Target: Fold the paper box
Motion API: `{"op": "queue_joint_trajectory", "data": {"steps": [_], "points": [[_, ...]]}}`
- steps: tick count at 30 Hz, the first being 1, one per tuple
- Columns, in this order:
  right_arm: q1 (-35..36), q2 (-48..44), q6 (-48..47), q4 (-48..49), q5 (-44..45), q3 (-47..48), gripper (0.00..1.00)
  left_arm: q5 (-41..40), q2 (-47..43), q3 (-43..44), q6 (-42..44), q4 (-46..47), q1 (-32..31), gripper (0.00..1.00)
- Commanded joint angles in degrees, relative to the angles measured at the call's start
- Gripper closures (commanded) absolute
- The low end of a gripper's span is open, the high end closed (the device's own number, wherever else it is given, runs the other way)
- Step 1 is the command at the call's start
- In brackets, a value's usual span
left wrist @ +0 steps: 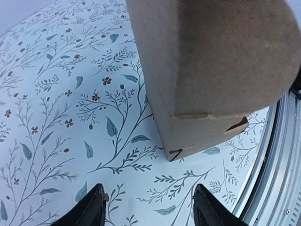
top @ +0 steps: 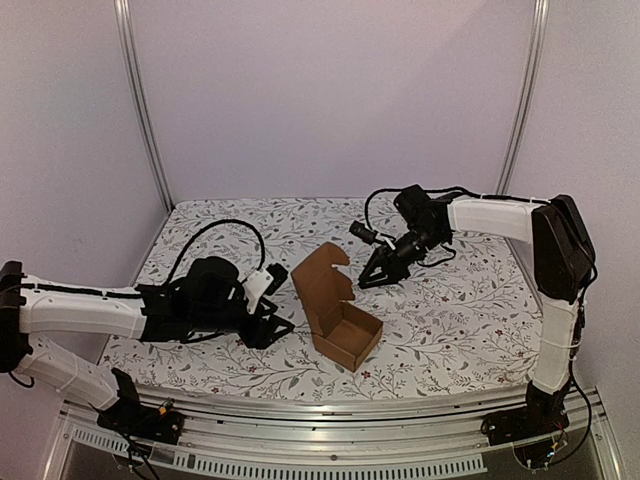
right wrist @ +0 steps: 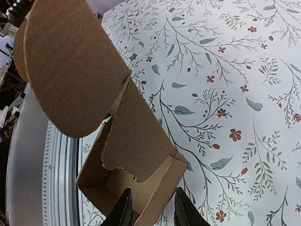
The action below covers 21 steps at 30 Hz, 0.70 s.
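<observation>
The paper box [top: 342, 325] is brown cardboard, partly folded into an open tray with its lid flap [top: 322, 272] standing up at the back left. My left gripper [top: 280, 326] is open and empty on the box's left, a short gap away. In the left wrist view the box [left wrist: 207, 70] fills the upper right, ahead of the left gripper [left wrist: 150, 209]. My right gripper [top: 368, 280] is open, hovering just behind and right of the lid. In the right wrist view the box [right wrist: 136, 141] lies below the right gripper [right wrist: 153, 209], its near wall showing between the fingers.
The floral tablecloth [top: 450, 320] covers the table. A metal rail [top: 330, 410] runs along the near edge, close to the box's front corner. White walls and two upright aluminium posts [top: 145, 110] close the back.
</observation>
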Motion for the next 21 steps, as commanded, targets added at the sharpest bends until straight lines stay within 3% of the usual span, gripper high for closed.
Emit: {"op": "queue_joint_trajectory", "data": {"steps": [1,21], "points": [[0.5,-1.2,0.0,-0.4,-1.6,-0.3,0.71,-0.6,4.2,2.8,0.0,6.6,-1.1,0.38],[2.6,1.3,5.2,1.6,-3.6,0.5,0.71,0.0,20.4,10.5,1.7,19.6,-2.4,0.59]]}}
